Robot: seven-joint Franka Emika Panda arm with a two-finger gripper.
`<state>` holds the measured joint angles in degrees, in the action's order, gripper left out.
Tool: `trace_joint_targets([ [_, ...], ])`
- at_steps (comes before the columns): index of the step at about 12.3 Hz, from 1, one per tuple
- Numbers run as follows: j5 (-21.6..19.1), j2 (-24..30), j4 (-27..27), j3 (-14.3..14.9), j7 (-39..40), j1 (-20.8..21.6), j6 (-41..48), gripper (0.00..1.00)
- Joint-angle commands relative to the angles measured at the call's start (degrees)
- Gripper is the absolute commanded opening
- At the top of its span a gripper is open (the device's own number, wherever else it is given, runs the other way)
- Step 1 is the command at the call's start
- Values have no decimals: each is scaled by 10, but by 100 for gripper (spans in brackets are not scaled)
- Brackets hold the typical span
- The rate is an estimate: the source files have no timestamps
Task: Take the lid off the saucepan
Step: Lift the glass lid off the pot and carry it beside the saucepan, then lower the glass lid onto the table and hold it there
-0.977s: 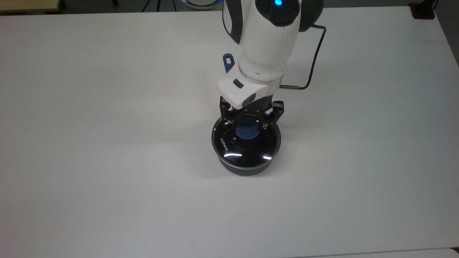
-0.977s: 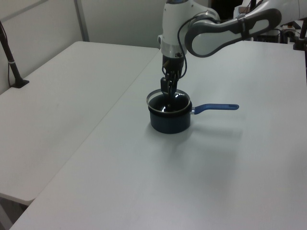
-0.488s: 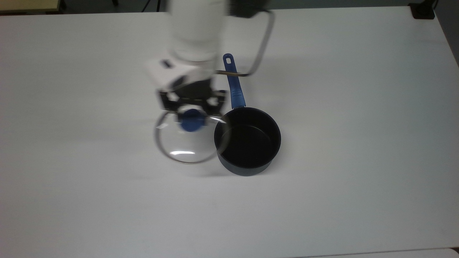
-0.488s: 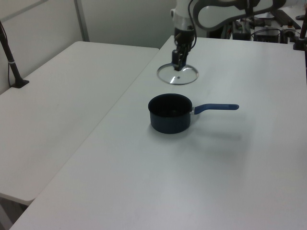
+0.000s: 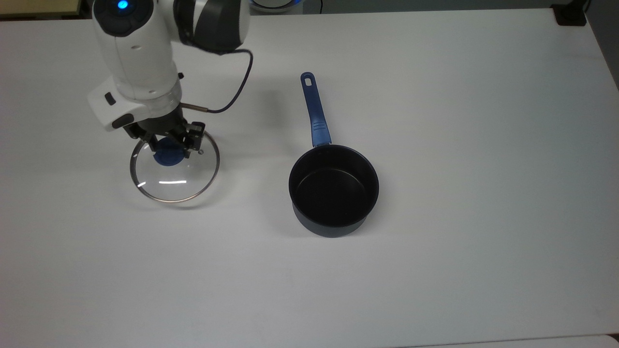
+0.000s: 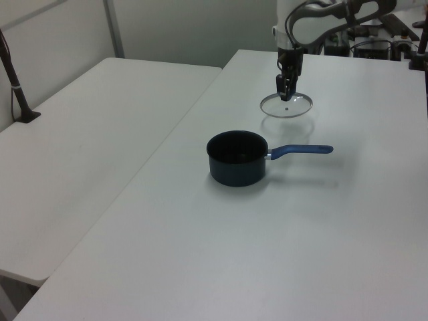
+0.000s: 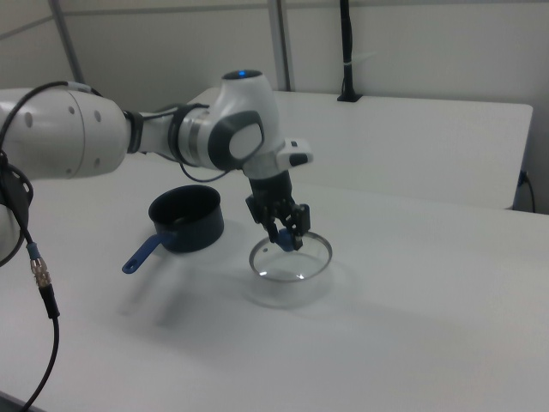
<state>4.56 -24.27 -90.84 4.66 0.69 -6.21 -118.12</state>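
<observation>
The pincer (image 5: pixel 169 141) grips the blue knob of the round clear glass lid (image 5: pixel 174 167), holding it above the white table (image 5: pixel 435 266), well clear of the open dark saucepan (image 5: pixel 333 191), presumably for set-down.

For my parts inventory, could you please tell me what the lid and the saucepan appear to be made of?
The lid looks like clear glass, since the white table shows through it, with a thin shiny metal rim and a matte blue knob, probably plastic. The saucepan looks like dark-coated metal with a slight sheen inside; its slim blue handle may be plastic or painted metal.
</observation>
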Motion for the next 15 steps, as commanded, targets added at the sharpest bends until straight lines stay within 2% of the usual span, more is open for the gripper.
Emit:
trace_joint_targets([
  [1, -17, 23, -61, -5, 10, -15, -52, 46],
  [5, -18, -10, -65, -5, 2, -15, -86, 49],
  [7, -18, -19, -65, -5, 1, -16, -88, 55],
  [8, -18, -20, -65, -5, -1, -16, -87, 61],
  [9, -18, -20, -64, -5, -6, -16, -84, 74],
  [10, -18, -18, -59, -5, -14, -15, -79, 94],
  [11, -18, -11, -58, -5, -35, -12, -78, 100],
  [13, -18, 18, -37, -7, -55, -5, -19, 100],
  [15, -13, 78, -32, -7, -55, 29, 59, 100],
])
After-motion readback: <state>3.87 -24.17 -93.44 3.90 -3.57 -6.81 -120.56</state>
